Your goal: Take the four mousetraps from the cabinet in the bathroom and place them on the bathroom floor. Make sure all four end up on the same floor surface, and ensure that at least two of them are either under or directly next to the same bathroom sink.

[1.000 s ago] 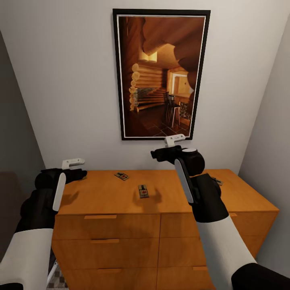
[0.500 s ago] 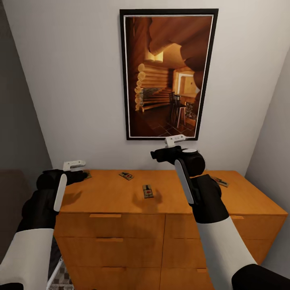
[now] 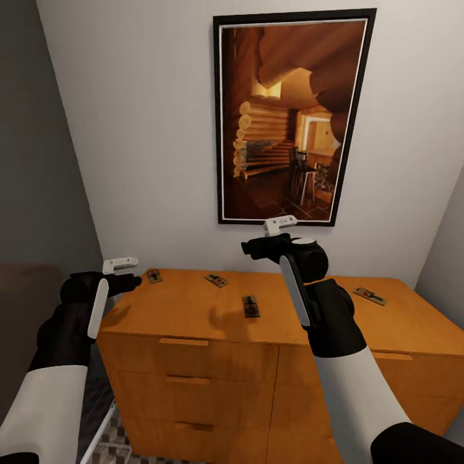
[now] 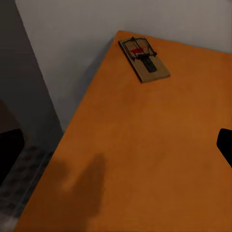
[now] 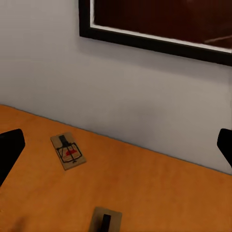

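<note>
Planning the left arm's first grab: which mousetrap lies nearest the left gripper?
The mousetrap at the cabinet's back left corner, just beside the left gripper; the others lie farther right.

one mousetrap lies flat near the back corner of the cabinet top, close to the wall.
</note>
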You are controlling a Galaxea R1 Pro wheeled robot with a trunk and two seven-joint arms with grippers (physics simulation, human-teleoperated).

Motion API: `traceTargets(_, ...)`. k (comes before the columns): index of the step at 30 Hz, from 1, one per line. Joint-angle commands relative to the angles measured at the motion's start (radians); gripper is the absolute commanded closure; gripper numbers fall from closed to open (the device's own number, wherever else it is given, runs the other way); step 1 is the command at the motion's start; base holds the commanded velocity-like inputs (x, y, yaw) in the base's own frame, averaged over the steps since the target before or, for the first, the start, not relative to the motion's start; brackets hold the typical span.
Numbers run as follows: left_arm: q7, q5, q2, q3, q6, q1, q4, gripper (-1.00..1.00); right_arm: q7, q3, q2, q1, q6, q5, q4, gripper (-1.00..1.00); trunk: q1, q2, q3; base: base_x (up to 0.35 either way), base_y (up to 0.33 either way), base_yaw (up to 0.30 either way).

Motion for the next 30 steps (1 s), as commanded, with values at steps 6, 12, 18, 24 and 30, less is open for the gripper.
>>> traceTargets(6,0.006,0.003,-0.004,0.000,0.004,-0.001,-0.001,-1.00,-0.004,0.001,0.000,-0.001,0.005,0.000,-0.001,-1.00,0.000,-0.001,-0.001,0.000,0.000,0.021)
traceTargets(12,0.006,0.003,-0.006,0.000,0.004,-0.001,-0.001,-1.00,-0.004,0.001,0.000,-0.001,0.005,-0.002,-0.001,-1.00,0.000,-0.001,-0.001,0.000,0.000,0.064)
traceTargets(18,0.006,0.003,-0.009,-0.001,0.004,-0.001,-0.001,-1.00,-0.004,0.001,0.000,-0.001,0.005,-0.004,0.000,-1.00,0.000,-0.001,-0.001,0.000,0.000,0.188)
traceTargets(24,0.006,0.002,-0.019,-0.001,0.004,-0.001,-0.001,-1.00,-0.004,0.001,0.000,-0.001,0.005,-0.004,0.001,-1.00,0.000,-0.001,-0.001,0.000,0.000,0.241)
traceTargets(30,0.006,0.001,-0.026,-0.001,0.003,-0.001,-0.001,-1.00,-0.004,0.001,0.000,-0.001,0.005,-0.002,0.001,-1.00,0.000,-0.001,-0.001,0.000,0.000,0.116)
